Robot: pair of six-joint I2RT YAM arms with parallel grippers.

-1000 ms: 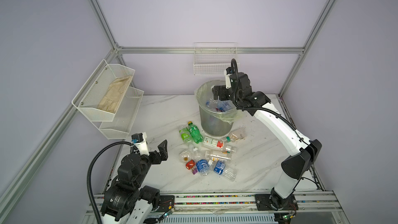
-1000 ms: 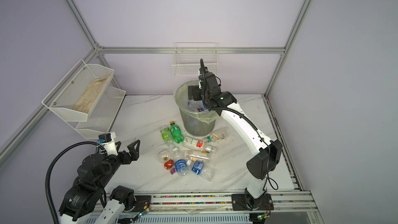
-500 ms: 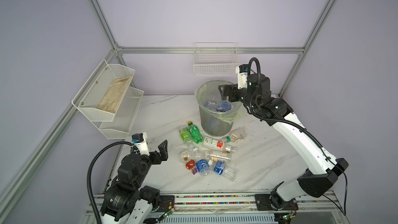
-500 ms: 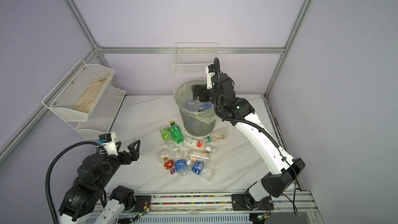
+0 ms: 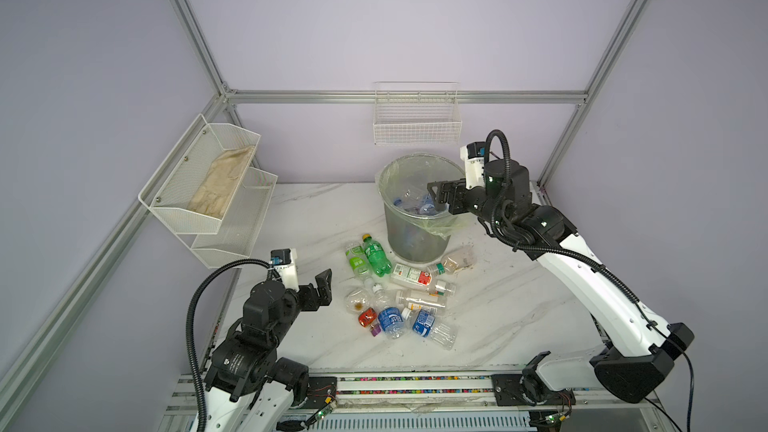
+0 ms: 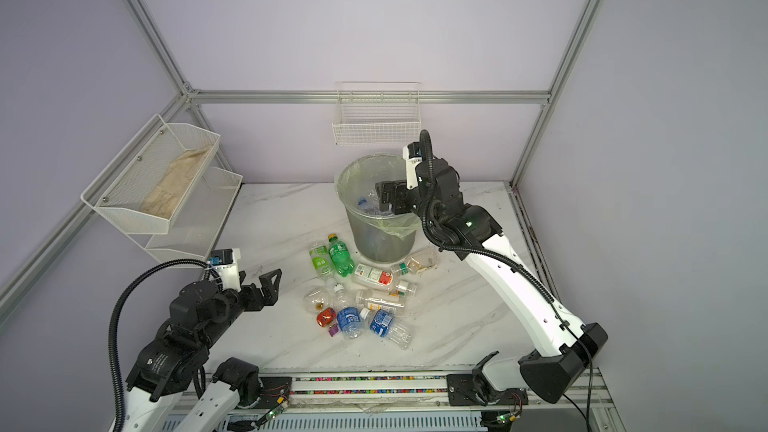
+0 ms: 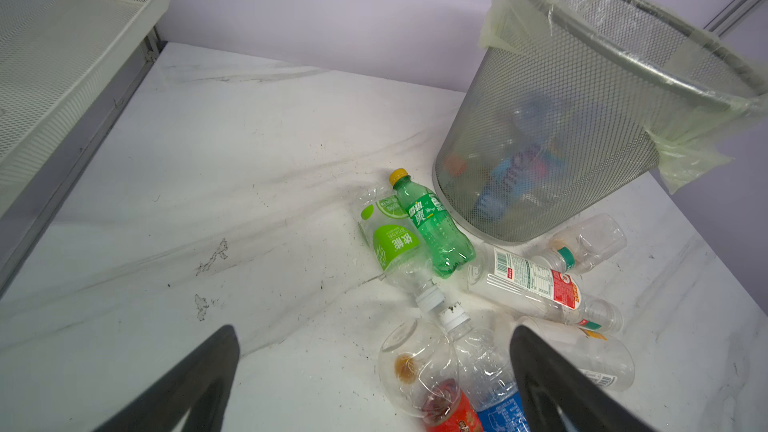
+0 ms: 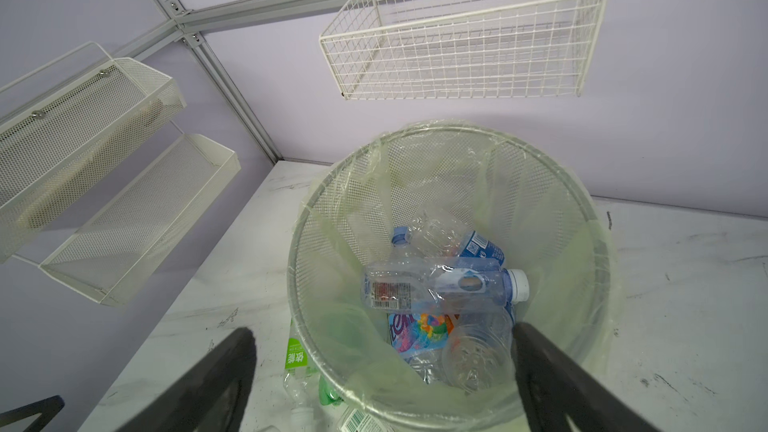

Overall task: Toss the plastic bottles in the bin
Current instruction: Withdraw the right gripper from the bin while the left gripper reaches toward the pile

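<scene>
A: Nearest you, your left gripper [image 5: 319, 286] hangs over the front left of the table [image 5: 519, 305]. Its jaws are spread wide with nothing between them.

B: Just past it, your plastic bottles [image 5: 390, 320] lie in a loose heap that reaches the foot of the bin [image 5: 415, 238].

A: More plastic bottles lie inside the bin.

B: Your right gripper [image 5: 439, 198] hovers over the bin's mouth by its right rim, jaws wide apart and empty. Behind it, a wire basket [image 5: 415, 126] hangs on the wall.
</scene>
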